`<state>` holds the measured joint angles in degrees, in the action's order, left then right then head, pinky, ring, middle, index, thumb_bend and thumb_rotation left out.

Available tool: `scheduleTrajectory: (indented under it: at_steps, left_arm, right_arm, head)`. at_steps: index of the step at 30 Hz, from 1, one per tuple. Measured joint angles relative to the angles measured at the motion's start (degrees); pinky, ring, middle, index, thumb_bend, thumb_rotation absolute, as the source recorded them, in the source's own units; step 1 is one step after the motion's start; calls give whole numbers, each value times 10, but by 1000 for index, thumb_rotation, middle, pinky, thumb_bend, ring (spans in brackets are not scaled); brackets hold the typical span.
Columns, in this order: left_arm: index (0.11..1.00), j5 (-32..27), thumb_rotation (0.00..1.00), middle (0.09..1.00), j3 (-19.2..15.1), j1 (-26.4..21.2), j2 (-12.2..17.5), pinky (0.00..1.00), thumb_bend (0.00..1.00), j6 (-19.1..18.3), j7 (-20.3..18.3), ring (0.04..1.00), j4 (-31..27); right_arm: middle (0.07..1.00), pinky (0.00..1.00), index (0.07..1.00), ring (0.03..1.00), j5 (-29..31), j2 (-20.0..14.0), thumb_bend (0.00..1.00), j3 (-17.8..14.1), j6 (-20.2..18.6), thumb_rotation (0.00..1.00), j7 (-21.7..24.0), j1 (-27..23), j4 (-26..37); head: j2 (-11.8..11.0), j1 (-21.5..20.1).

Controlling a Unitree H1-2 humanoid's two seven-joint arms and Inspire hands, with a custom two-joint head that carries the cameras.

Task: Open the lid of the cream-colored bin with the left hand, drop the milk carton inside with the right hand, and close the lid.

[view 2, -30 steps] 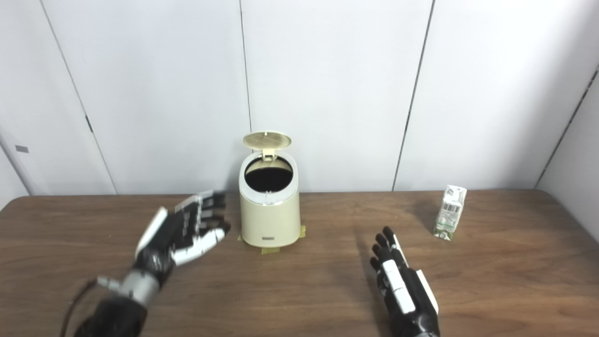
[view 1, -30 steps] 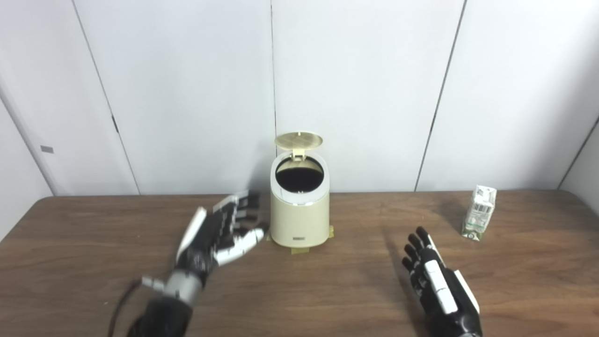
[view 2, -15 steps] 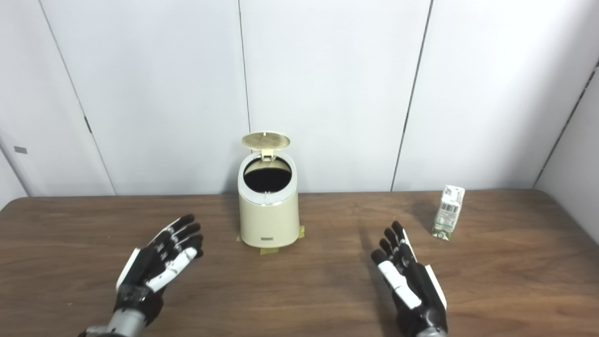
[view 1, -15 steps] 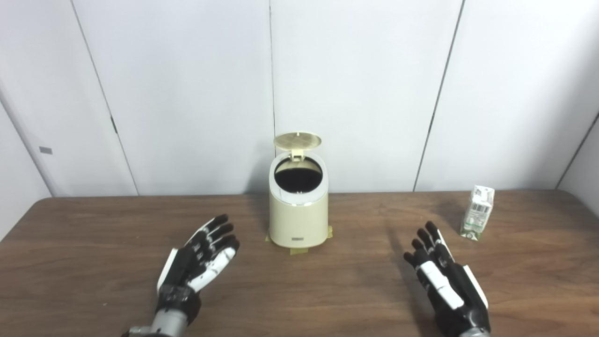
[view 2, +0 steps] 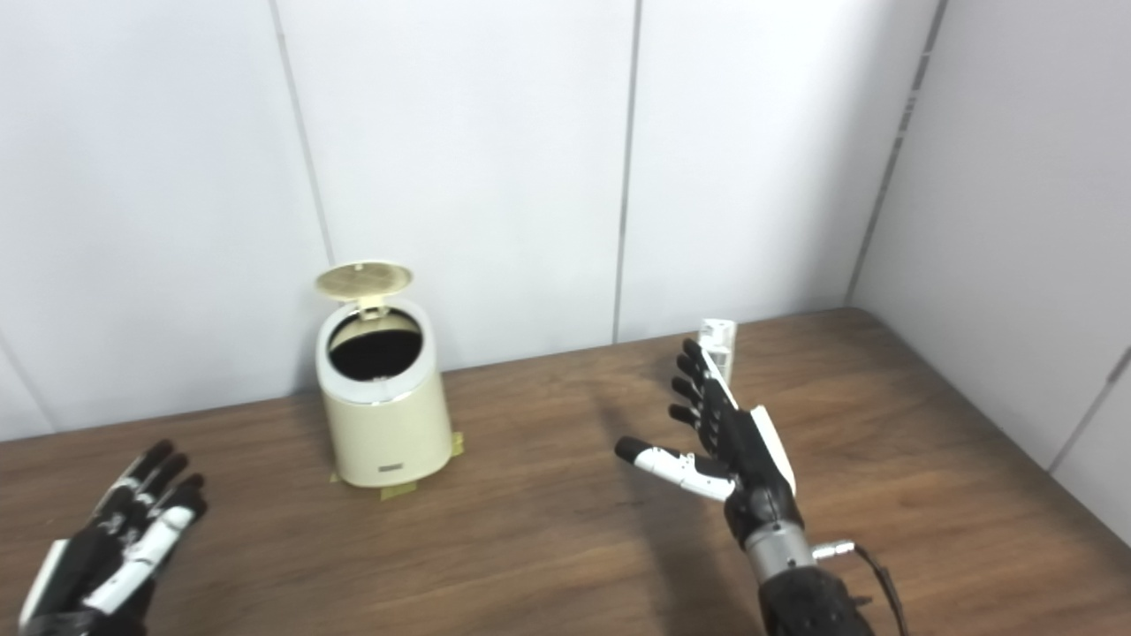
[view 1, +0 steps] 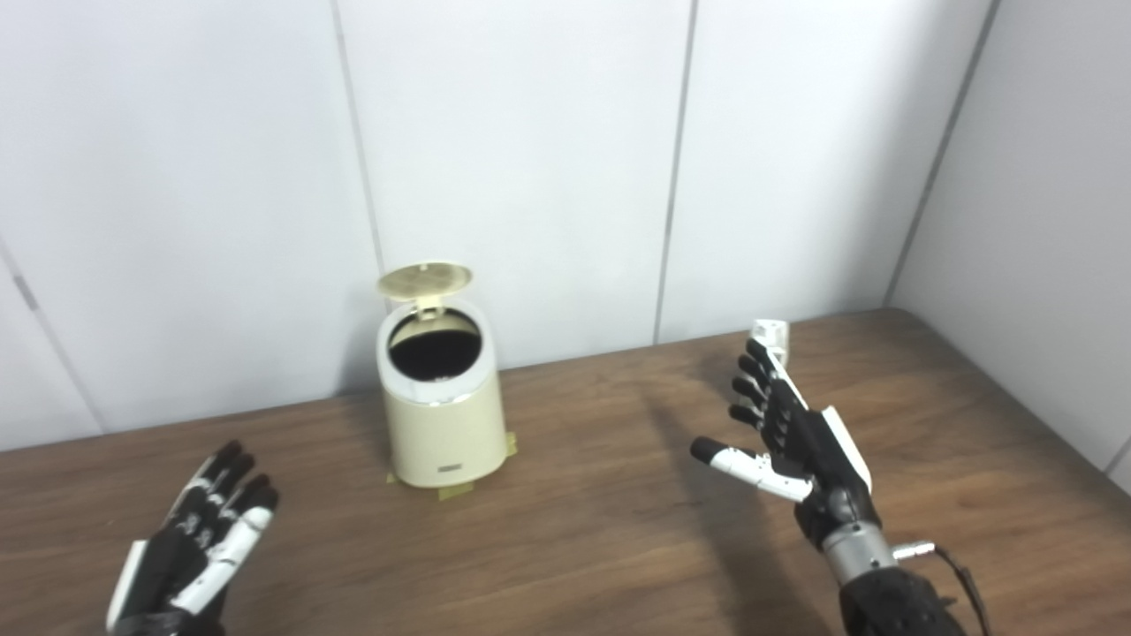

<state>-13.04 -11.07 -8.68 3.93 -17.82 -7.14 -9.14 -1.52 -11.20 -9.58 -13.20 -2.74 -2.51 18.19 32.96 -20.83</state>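
lid (view 1: pixel 424 279) up, bin (view 1: pixel 439 415) left of centre: opening done | carton (view 1: pixel 770 336) on surface, mostly hidden behind right hand (view 1: pixel 786 433), fingers spread, empty | left hand (view 1: pixel 190 548) lower left, released | left: grasp, drop, close

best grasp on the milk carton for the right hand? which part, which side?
Probably mid-body, across its flat side faces, coming from the near side. The milk carton seems to stand upright behind the right hand, only its top showing; the open fingers already point at it. Its folded top looks a poor hold.
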Motion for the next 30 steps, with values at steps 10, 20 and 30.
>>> scheduleTrajectory:
  at_steps: [10,20,30]
  left_arm:
    - [914,17,84,902,8,0,3,849,616,10,24,870,9]
    - [899,33,108,877,16,0,7,790,673,11,40,844,8]
    - [898,47,49,873,22,1,9,790,635,11,46,833,-5]
  right_arm:
    - [923,737,929,882,-59,-63,875,-24,-47,256,1,-23,6]
    - [945,787,945,916,-133,-111,844,-15,-116,156,5,-88,-29]
    - [922,786,905,905,-163,-176,856,18,-119,139,27,-154,-159]
  head:
    - [3,-20]
    - [9,-24]
    - [10,-18]
